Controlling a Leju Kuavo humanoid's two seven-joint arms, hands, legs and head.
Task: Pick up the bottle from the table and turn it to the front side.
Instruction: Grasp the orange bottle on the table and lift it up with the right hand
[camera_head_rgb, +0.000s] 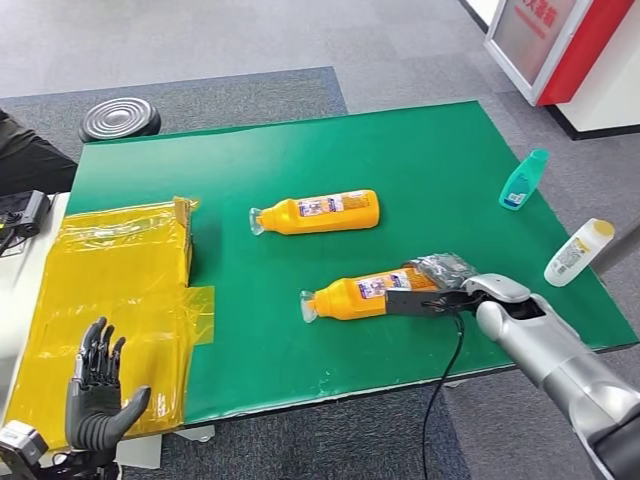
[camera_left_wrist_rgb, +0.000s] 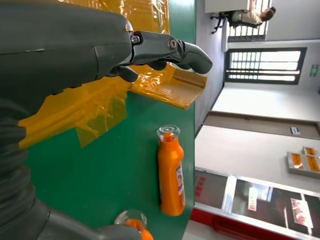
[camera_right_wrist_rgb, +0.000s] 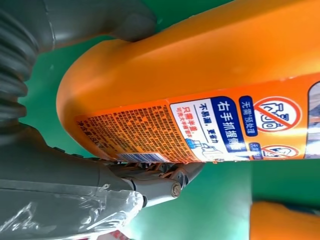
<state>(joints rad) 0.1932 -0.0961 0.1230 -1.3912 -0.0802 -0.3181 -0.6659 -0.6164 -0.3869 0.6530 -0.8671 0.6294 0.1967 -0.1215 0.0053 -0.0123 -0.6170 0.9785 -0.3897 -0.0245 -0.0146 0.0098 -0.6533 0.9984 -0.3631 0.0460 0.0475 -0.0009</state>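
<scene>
green mat-covered table (camera_head_rgb: 423, 160) on grey carpet. near orange plastic bottle (camera_head_rgb: 355, 295) lies flat, long axis across the robot, clear cap toward its left. right hand (camera_head_rgb: 423, 300) wraps its base end, looks gripped. left hand (camera_head_rgb: 94, 395) spread and holding nothing, well apart.

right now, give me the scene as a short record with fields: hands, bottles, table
right hand: right hand closed around base of near orange bottle, thumb and fingers on opposite sides
left hand: left hand raised, fingers apart, holding nothing
near orange bottle: on its side, cap pointing toward robot's left
far orange bottle: far orange bottle on its side, untouched
other bottles: teal bottle, white bottle at right edge
table: green table, yellow plastic sheet on left
</scene>
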